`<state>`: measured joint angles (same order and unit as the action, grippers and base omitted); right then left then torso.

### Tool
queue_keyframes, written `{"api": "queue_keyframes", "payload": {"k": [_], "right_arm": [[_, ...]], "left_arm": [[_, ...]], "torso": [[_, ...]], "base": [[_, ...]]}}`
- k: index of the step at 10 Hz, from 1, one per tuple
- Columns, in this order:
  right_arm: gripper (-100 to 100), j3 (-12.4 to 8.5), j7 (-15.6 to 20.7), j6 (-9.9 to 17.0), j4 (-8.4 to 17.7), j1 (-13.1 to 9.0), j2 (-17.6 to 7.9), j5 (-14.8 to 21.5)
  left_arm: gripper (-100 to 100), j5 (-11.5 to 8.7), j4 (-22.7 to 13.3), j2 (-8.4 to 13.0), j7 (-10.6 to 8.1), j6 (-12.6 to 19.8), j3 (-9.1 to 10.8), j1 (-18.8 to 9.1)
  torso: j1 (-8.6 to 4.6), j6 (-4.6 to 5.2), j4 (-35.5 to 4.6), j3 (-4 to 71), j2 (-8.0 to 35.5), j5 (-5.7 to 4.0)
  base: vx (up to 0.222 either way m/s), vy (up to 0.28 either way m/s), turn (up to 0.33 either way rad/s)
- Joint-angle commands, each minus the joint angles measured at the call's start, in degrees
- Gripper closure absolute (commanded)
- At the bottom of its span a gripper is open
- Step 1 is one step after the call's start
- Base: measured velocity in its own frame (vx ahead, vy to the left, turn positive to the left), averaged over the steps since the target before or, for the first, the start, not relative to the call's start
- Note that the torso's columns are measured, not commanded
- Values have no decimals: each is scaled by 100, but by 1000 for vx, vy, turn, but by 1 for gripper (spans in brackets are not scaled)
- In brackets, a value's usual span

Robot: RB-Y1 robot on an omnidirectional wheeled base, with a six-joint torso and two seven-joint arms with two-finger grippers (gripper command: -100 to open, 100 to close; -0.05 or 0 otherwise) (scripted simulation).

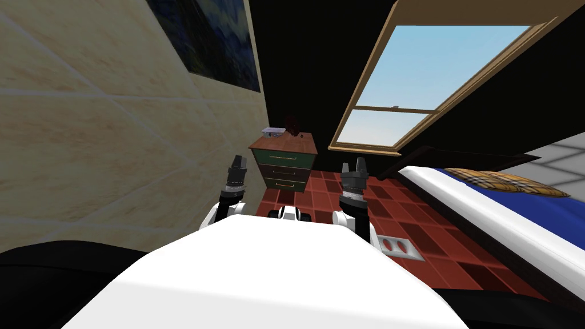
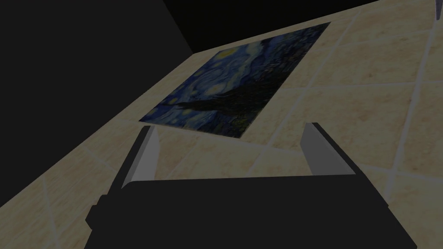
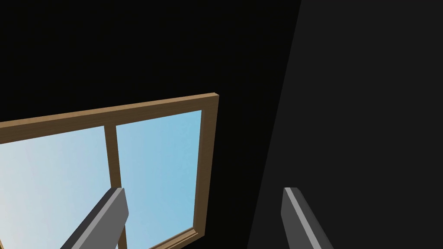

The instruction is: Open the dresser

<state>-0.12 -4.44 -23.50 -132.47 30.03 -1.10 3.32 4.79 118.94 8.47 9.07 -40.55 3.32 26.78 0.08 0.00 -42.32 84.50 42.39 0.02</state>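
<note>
Shows the dresser point(image 1: 284, 163) on a red tiled floor point(image 1: 325, 197) against a beige tiled wall point(image 1: 114, 143), ahead of both grippers and well apart from them. Presents three drawers, all flush and shut, contents hidden. Bears a small pale item point(image 1: 273, 131) at the top's rear corner by the wall, with a dark red item point(image 1: 292, 127) just beside it along the rear edge. Places left gripper point(image 1: 237, 163) and right gripper point(image 1: 354, 167) raised, fingers point(image 2: 145, 155) point(image 3: 108, 216) released and spread, grasping nothing.
</note>
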Motion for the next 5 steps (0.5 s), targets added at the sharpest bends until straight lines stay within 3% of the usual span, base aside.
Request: {"api": "queue_keyframes", "payload": {"k": [1, 2, 5], "right_arm": [[0, 0, 0, 0, 0, 0, 0, 0], [0, 0, 0, 0, 0, 1, 0, 0], [0, 0, 0, 0, 0, 0, 0, 0]], "left_arm": [[-100, 22, -470, 44, 70, -403, 9, -86], [-100, 22, -542, 44, 70, -403, 9, -86], [-100, 46, -1094, 41, 149, -873, 21, -175]], "torso": [[-3, 0, 3, 7, -11, -1], [-11, 0, 6, 14, -21, -3], [-11, 1, 2, 5, -8, -3]], "base": [[113, -15, -10], [88, -24, -2], [87, -35, -7]]}}
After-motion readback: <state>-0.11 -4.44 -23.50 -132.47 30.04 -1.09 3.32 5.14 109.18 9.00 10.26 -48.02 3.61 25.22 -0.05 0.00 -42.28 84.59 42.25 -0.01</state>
